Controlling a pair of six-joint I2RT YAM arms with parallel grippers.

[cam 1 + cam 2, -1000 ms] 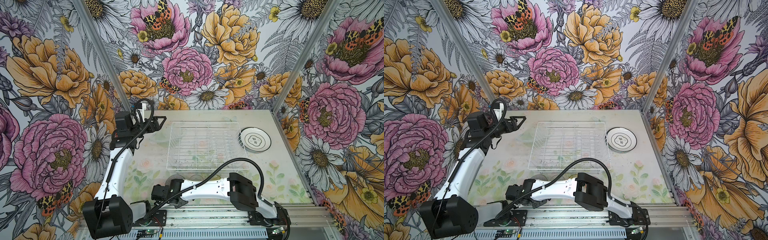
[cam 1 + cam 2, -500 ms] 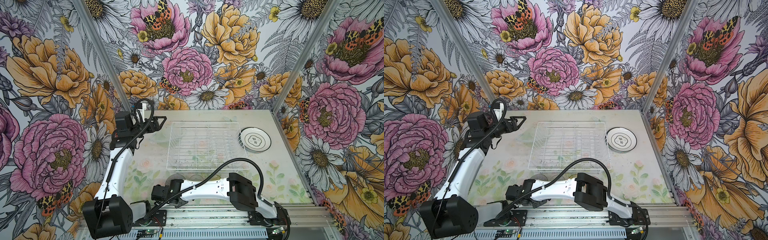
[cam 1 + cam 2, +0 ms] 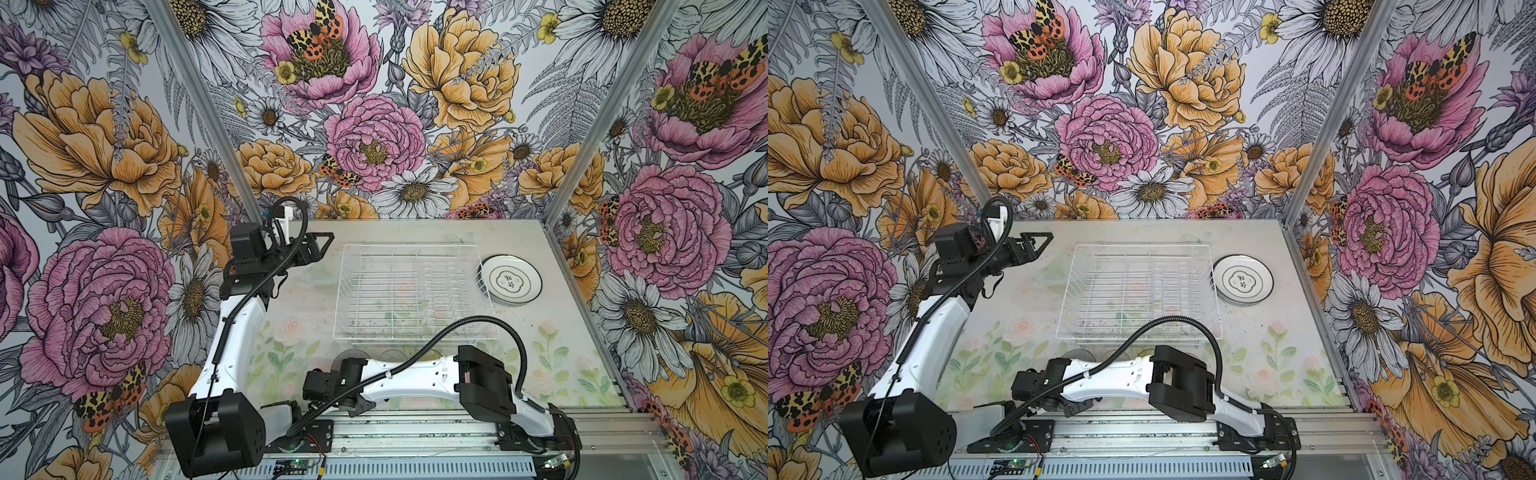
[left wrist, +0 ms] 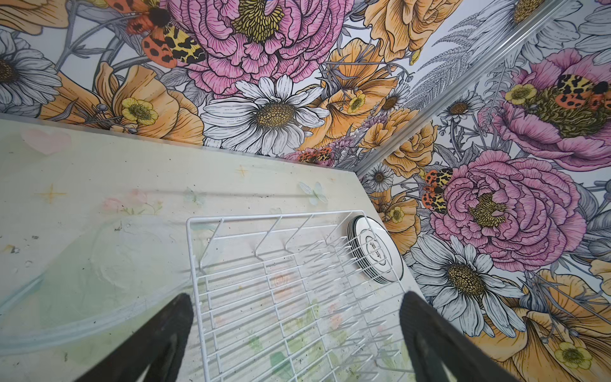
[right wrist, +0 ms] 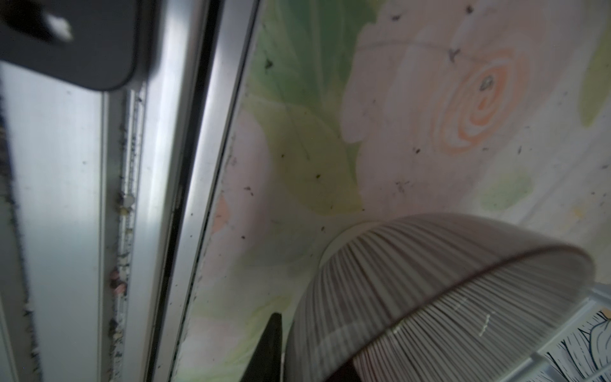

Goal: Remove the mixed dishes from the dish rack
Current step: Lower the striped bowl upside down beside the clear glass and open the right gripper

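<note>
Nothing has visibly moved: the white wire dish rack [image 3: 409,246] looks emptied and the ribbed grey-purple bowl [image 5: 429,281] sits on the worktop [image 3: 561,353]. The left hand [image 4: 296,297] is wide open and empty; the right hand [image 3: 353,405] cannot be told.

Floral wallpaper walls [image 3: 374,145] — peonies, moths, pale flower-printed tabletop [image 3: 561,353], aluminium rail [image 3: 415,428]

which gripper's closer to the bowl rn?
Right. The right gripper is at the bowl, one finger right beside its wall. The left gripper hangs open by the rack's far left corner, well away from the bowl.
</note>
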